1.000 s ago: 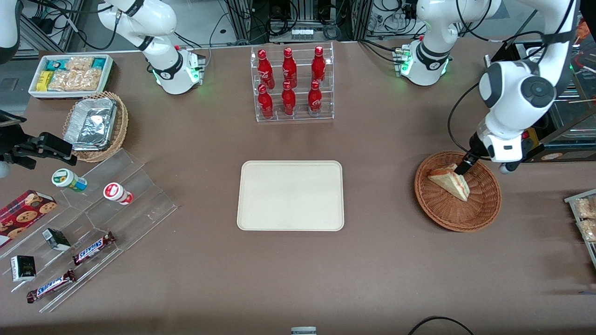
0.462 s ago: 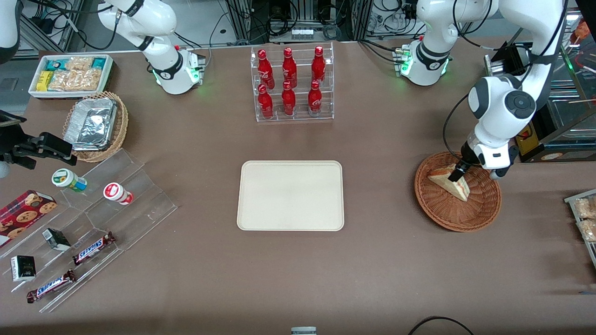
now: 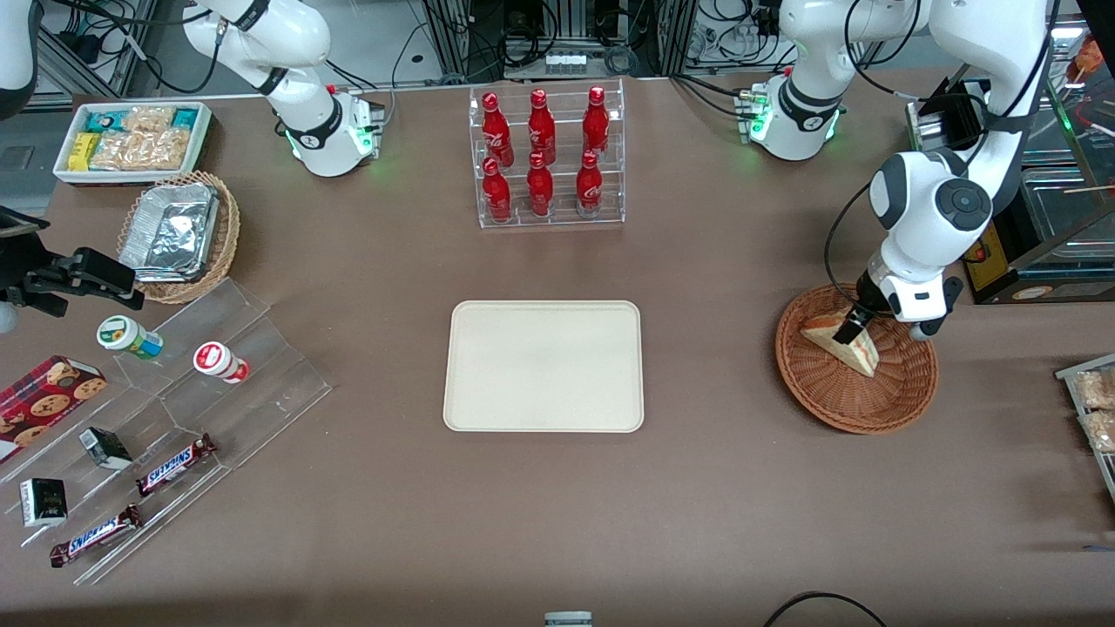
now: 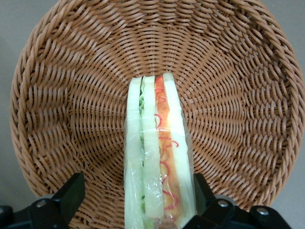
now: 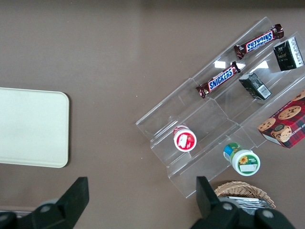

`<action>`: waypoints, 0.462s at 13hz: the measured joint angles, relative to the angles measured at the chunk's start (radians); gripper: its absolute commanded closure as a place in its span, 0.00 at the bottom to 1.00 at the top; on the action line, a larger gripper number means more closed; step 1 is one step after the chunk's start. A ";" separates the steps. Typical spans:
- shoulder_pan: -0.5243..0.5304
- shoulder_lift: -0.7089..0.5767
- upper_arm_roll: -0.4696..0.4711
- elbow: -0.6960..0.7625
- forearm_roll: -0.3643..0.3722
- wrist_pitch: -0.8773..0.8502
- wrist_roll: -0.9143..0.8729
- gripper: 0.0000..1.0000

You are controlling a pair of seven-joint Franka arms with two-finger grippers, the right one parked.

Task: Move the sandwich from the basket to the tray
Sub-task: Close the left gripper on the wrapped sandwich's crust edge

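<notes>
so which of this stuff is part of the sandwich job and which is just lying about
In the job:
sandwich, lying in the basket
tray, bare
gripper, down at the sandwich, one finger each side

Lying about:
cola bottles
foil trays
snack bin
Snickers bars
cookie box

Front view looks down over the table (image 3: 697, 488) — left wrist view peers close into the basket (image 4: 71, 95).
</notes>
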 measured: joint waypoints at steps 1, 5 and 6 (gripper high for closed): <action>0.000 0.000 -0.001 0.000 0.000 0.000 -0.004 0.34; -0.001 0.000 -0.004 0.000 0.000 0.000 -0.045 0.98; -0.002 0.000 -0.005 0.001 0.000 0.000 -0.051 1.00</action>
